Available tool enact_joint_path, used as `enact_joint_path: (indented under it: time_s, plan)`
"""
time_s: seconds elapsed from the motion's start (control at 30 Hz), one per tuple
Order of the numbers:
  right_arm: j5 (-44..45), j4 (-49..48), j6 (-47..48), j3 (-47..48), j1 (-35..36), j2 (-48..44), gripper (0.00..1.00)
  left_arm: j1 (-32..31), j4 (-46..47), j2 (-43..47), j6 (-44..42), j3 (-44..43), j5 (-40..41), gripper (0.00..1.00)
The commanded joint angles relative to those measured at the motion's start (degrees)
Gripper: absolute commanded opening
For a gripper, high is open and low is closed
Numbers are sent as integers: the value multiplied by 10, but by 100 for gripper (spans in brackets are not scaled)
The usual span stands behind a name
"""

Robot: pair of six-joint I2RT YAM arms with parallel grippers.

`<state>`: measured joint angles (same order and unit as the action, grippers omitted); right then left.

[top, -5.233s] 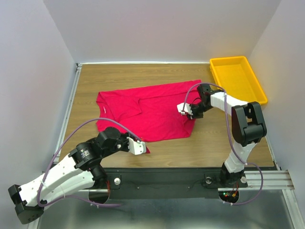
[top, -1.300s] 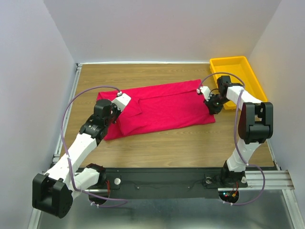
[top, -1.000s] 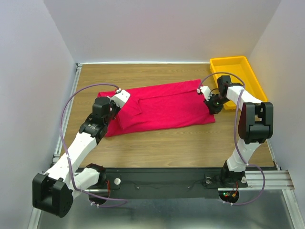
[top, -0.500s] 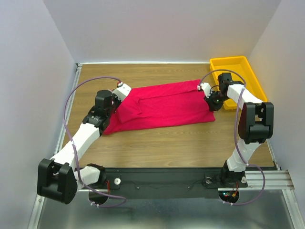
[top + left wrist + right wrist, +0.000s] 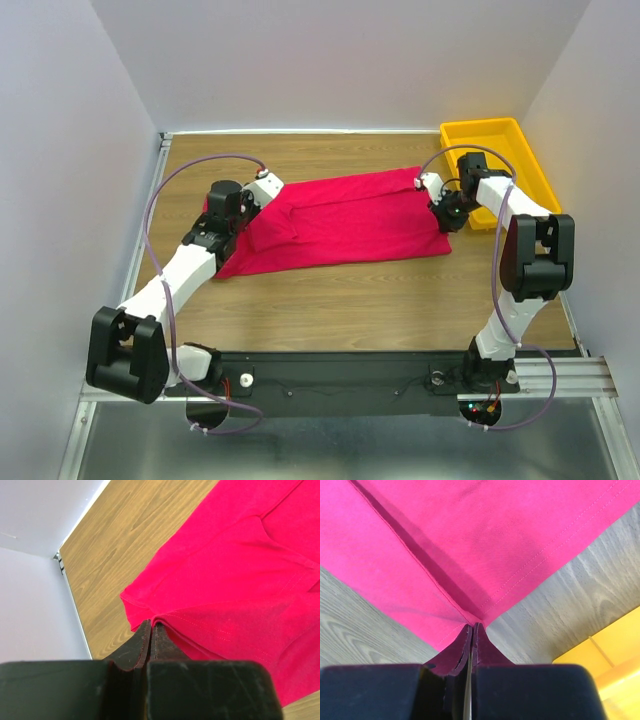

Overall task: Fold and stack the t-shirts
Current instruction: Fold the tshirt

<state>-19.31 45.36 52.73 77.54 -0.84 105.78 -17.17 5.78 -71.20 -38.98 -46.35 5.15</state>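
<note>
And the fold went over! Seconds earlier the t-shirt (image 5: 350, 215) lay broad on the bench (image 5: 330, 300), its near edge towards the robot with a gripper on each end of it. Both had since carried that edge up and away, and the cloth lay doubled as a long red band running from one gripper across to the other. In the last second it was the left gripper (image 5: 262, 185) doing the travelling, creeping a little inward towards the middle of the shirt and drawing the top layer with it, while the right gripper (image 5: 437, 200) barely moved. By my reading the first lengthwise fold was all but laid, with release and a crosswise fold still to come. The left wrist view showed the left gripper's fingers pressed together with a red hem caught at the tips and the sleeve lying just ahead of them. The right wrist view showed the same on the right: fingers closed, pinching the corner where two stitched edges met, bare wood beneath it. The left arm stretched long and low from its base, forearm angled out to the shirt's left end. The right arm stood tall, elbow high, forearm reaching forward and inward, with the yellow tray (image 5: 505, 160) just beside that gripper on its outer side.
</note>
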Motion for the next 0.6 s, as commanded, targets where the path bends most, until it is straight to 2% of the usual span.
enact_joint_path:
  time_s: [0.0,0.57]
  plan:
    - [-7,-21,-3,10,-7,-12,1,2,34,-3,-21,-32,0,0]
    - [-3,-27,-12,9,-7,-7,1,2,61,-3,-29,-28,-3,0]
